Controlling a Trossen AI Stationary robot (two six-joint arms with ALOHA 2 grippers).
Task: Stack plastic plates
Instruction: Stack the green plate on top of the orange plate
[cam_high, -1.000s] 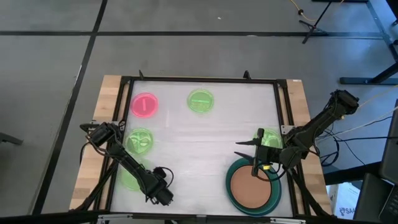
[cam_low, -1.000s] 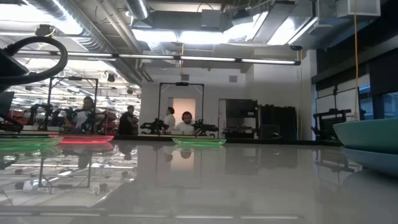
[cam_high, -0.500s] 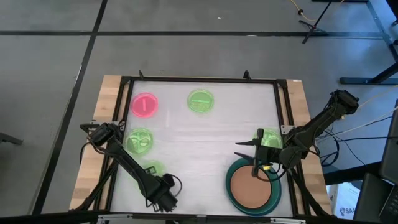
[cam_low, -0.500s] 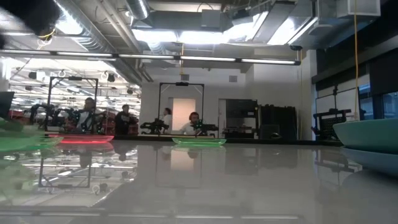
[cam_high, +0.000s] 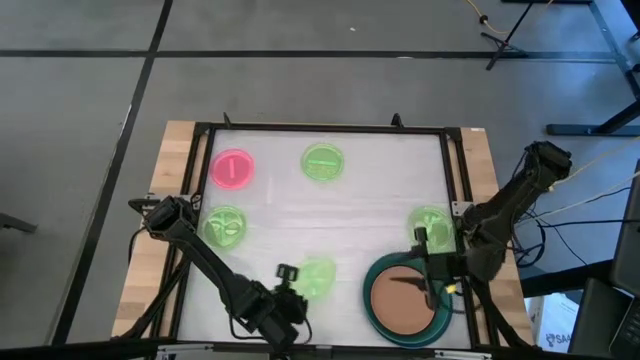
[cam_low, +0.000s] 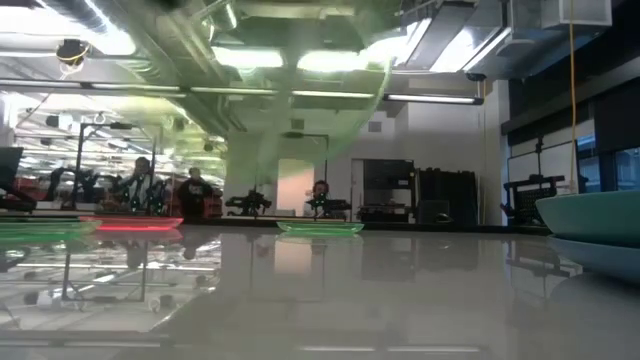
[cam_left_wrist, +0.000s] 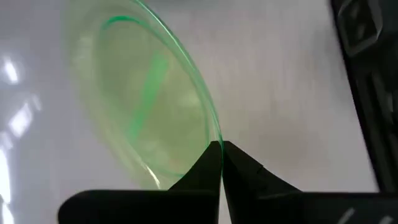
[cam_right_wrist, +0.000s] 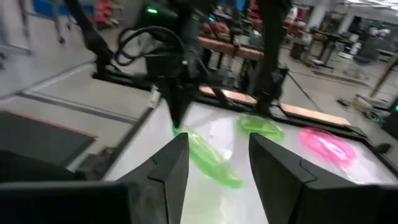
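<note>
Left gripper (cam_left_wrist: 219, 149): fingers pinched on a neon-green plate (cam_left_wrist: 146, 93), lifted and tilted.
Right gripper (cam_right_wrist: 217, 155): fingers spread, above the terracotta plate (cam_high: 402, 303).
Writing: none readable.

Likely a robotics lab: rows of workstations (cam_low: 120, 190), seated people (cam_low: 321, 197), exposed ceiling ducts (cam_low: 190, 50).

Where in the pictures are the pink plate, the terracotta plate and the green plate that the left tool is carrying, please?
pink plate (cam_high: 232, 169): high view, on its centre.
terracotta plate (cam_high: 398, 308): high view, on its bare face, left of the right tool.
green plate in the left tool (cam_left_wrist: 149, 118): left wrist view, on its translucent face.
</note>
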